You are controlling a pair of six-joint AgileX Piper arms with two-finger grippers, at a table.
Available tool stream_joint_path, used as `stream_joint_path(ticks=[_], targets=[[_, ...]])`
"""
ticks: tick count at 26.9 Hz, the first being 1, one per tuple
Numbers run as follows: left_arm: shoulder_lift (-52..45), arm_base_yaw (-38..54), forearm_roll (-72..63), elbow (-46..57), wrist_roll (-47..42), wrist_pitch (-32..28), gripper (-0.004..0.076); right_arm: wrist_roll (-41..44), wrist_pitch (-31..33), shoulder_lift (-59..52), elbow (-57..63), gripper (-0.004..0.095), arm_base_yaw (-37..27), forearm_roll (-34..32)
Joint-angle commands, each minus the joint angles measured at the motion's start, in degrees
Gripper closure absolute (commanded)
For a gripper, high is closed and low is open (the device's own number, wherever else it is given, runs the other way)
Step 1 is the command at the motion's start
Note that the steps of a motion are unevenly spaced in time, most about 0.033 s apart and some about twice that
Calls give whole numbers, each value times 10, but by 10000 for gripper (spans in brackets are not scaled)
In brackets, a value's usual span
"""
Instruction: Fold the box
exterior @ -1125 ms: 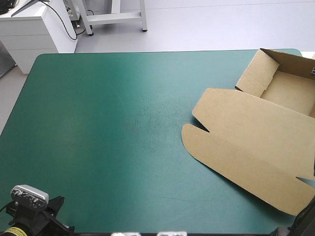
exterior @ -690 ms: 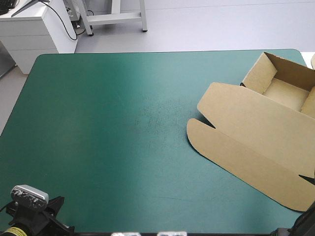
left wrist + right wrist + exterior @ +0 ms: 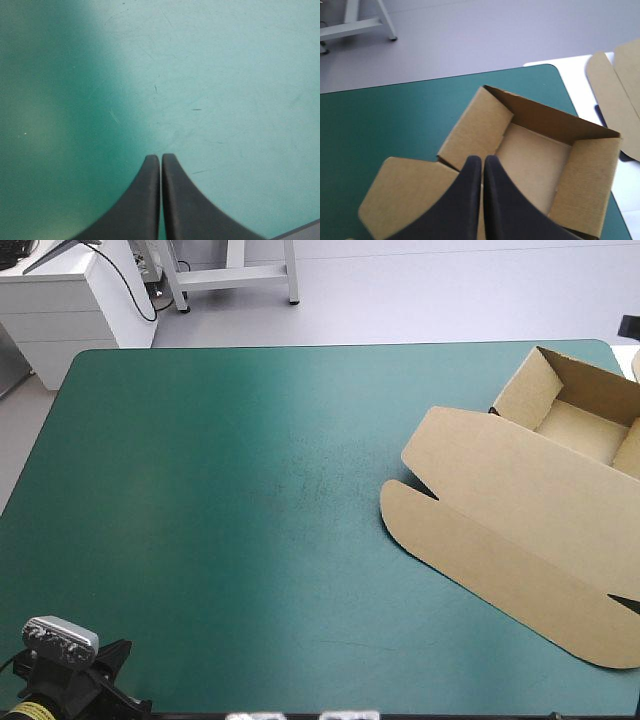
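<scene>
Board of the brown cut-sheet box (image 3: 535, 495), right of frame on the teal-green cover (image 3: 200, 500), looks light yet stiff (pinch the free edge of the flat lid (image 3: 470, 545)); left gripper (image 3: 160, 158) and right gripper (image 3: 482, 159) stand pressed together.

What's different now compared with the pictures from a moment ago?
The box slid slightly to the right on the teal-green cover, and a side wall of its tray seems to have come up. The right arm's dark shape left the high view's near right corner. The right hand, shut, is over the box. The left hand, shut over bare cover, kept its place.
</scene>
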Motion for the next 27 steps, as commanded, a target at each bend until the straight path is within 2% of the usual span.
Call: stream_joint_path(ticks=[1,6,15,22,27], targets=[[9,-3,-5,-12,-7,-31,731,-7,-2,-87,55,908,39,4],[9,-3,-5,-12,-7,-31,731,-17,-3,-272,324,910,82,-51],[9,-3,-5,-12,-7,-31,731,-48,-16,-505,616,910,121,-62],[9,-3,-5,-12,-9,-30,731,-76,-15,-642,769,910,121,-19],[9,-3,-5,-12,-7,-30,731,-116,-15,-684,810,910,132,28]])
